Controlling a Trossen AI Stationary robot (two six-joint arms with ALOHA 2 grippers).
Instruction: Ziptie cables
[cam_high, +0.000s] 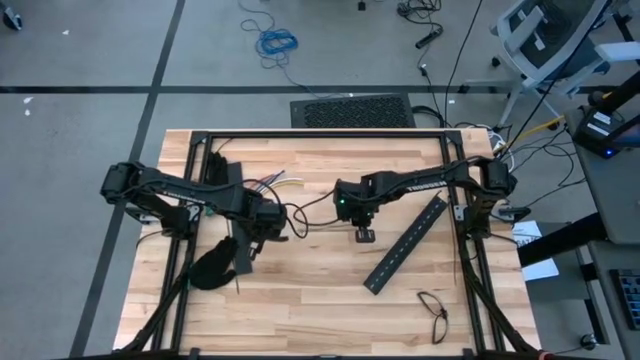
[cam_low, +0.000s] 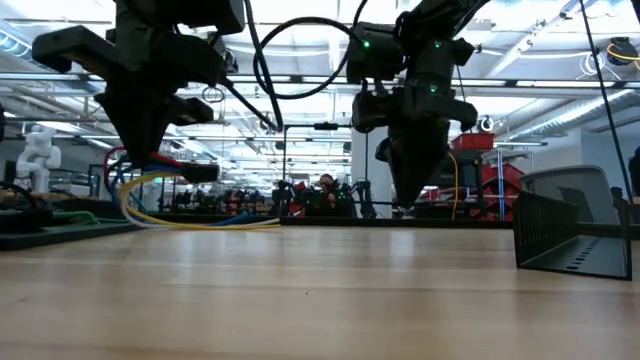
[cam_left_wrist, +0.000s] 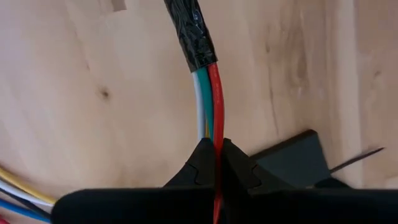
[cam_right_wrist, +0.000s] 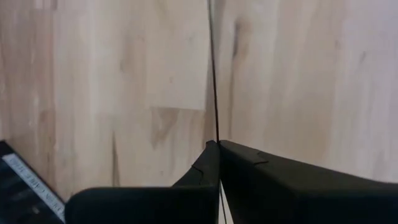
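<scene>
1. The left gripper (cam_left_wrist: 219, 163) is clamped shut on the cables (cam_left_wrist: 209, 102), a small bunch of red, teal and white wires with a wrap of black tape at one end. In the high view it sits left of the table's middle, with loose wire ends fanning out toward the far edge.

2. The right gripper (cam_right_wrist: 217, 146) is pinched shut on a ziptie (cam_right_wrist: 213, 74), a hair-thin dark strip running straight out from the fingertips over bare wood. It hangs near the table's centre, just beside the left one but not touching it.

3. Biggest risk imo: the ziptie is so thin and springy it could twist or slide out of the pinch when its tip gets pushed around the bundle.

4. The wires look smooth and slippery, so one might squirm out of the left grip and leave the bunch lopsided.

5. The loose yellow and blue ends seen in the low view could snag an arm.

6. Other stuff: light wooden table (cam_high: 300, 300) with visible grain, a black slotted channel (cam_high: 405, 245) lying diagonally at right, and a floppy black glove (cam_high: 210, 268) near the left arm.
</scene>
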